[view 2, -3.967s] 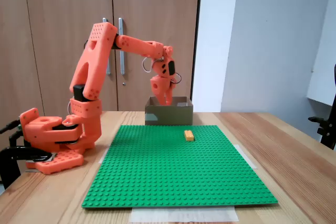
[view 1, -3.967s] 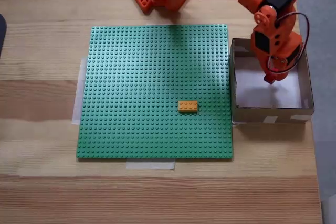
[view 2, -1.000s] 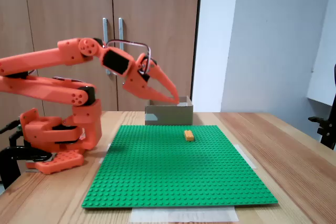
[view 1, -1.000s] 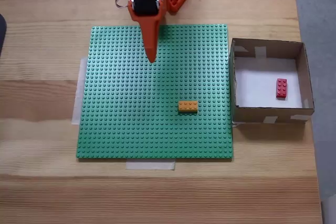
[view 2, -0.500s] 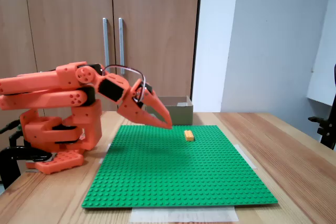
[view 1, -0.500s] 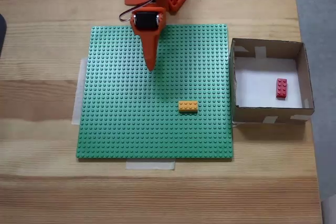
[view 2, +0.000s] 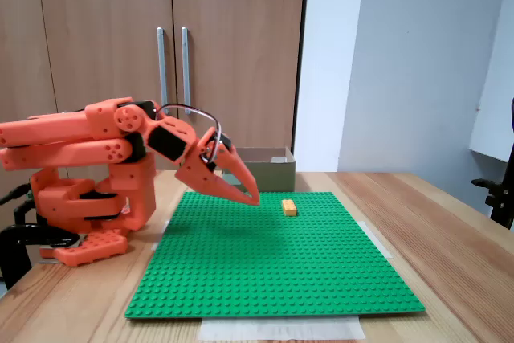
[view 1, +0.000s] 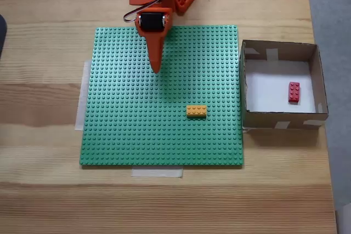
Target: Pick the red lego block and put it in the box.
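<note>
The red lego block (view 1: 294, 92) lies on the white bottom of the box (view 1: 249, 80), toward its right side; the box (view 2: 261, 174) stands at the right edge of the green baseplate. My orange gripper (view 1: 155, 69) is shut with nothing in it, pointing down over the upper middle of the baseplate, far left of the box. In the side fixed view the gripper (view 2: 251, 198) hangs low, just above the plate, with the arm folded back over its base.
A green studded baseplate (view 1: 126, 130) is taped to the wooden table. An orange-yellow brick (view 1: 196, 110) (view 2: 288, 207) sits on it between gripper and box. The arm's base (view 2: 80, 222) stands at the plate's far edge. Wooden cabinet doors are behind.
Since 4 s ago the arm left the box, where the red block now lies, and folded back over the baseplate. In the last half second the gripper only settled slightly.
</note>
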Available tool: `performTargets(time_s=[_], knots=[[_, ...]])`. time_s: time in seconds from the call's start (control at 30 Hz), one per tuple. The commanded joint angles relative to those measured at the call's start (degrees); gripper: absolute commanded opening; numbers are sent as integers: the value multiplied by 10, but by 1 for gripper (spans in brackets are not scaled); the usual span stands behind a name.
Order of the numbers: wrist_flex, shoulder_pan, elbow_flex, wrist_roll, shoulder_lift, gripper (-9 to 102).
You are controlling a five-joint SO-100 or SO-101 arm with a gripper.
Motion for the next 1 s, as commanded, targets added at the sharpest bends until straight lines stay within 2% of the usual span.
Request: performTargets(time_s=[0.0, 0.1, 0.97], knots=[[7, 4, 5, -3, 4, -1], [26, 4, 6, 3, 4, -1], [27, 2, 6, 1, 4, -1]])
